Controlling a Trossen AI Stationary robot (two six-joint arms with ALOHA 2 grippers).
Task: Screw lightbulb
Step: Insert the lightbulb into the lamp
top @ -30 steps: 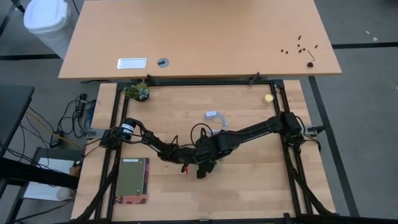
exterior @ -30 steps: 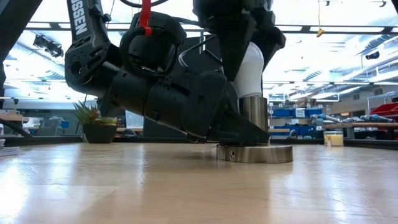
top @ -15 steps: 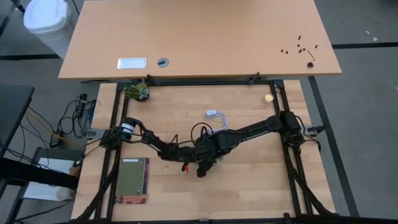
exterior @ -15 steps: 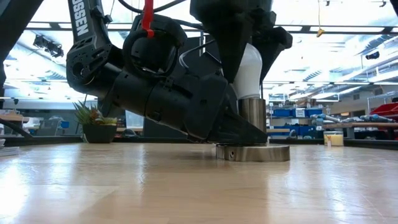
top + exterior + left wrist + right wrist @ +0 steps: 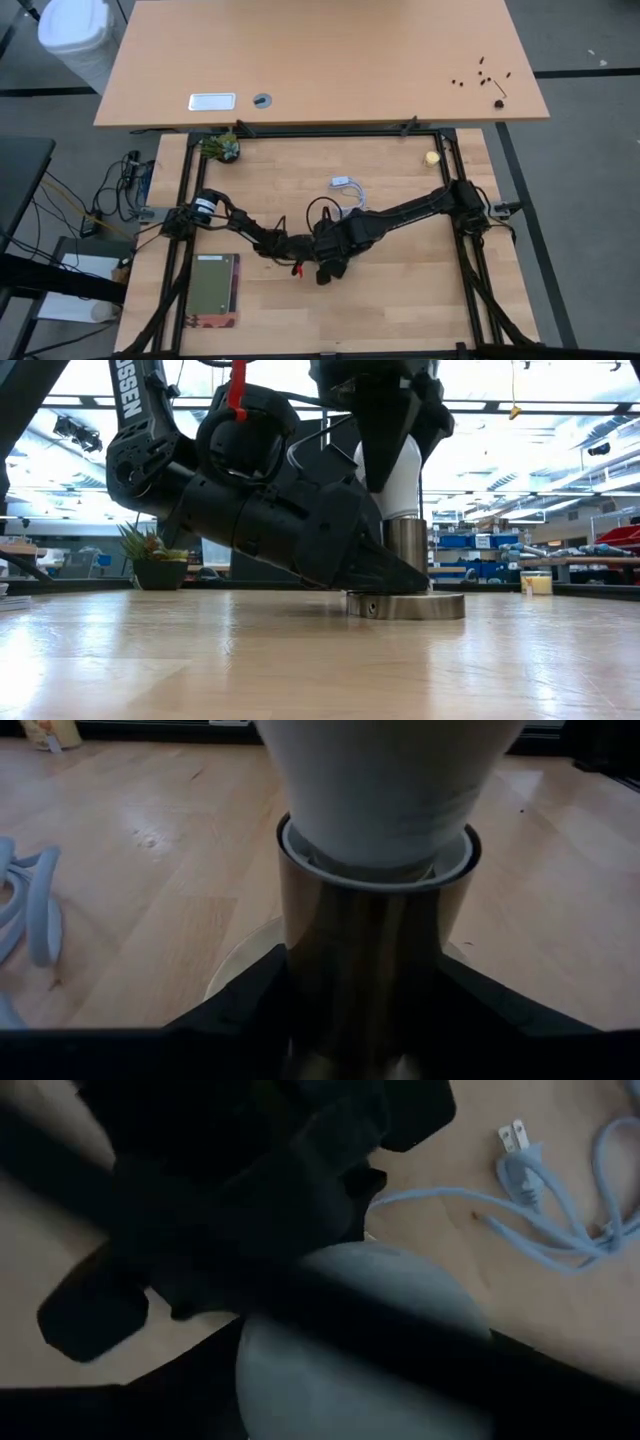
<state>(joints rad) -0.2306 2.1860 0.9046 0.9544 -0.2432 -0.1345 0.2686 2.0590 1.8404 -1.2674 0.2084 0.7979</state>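
Note:
The white lightbulb [image 5: 398, 478] stands upright with its base in the shiny metal tube [image 5: 407, 542] of the socket, which rises from a round disc [image 5: 405, 605] on the table. My left gripper [image 5: 392, 572] reaches in nearly level from the table's left and is shut on the tube. My right gripper [image 5: 405, 435] comes down from above and is closing around the bulb's globe. In the high view both grippers [image 5: 325, 255] meet at mid-table and hide the bulb. My left gripper pinches the socket's metal tube [image 5: 360, 970] between its two fingers [image 5: 240, 1015], low on the tube just above the disc. The fingers come almost level from the table's left. The socket stands upright with its disc on the table. My right gripper has the bulb's rounded globe [image 5: 370, 1320] between its two fingers, which point down from above. One finger [image 5: 385, 445] lies over the near side of the globe. The bulb stays upright in the socket.
A white cord with a plug [image 5: 345, 188] lies just beyond the socket. A small potted plant [image 5: 222, 148] stands at the far left, a yellowish candle in a jar at the far right, and a flat book [image 5: 215, 290] near the left front.
My right gripper has stayed above the bulb, rolled a little about its own axis and drawn its fingers in around the globe. Bulb, socket and left gripper have kept their places.

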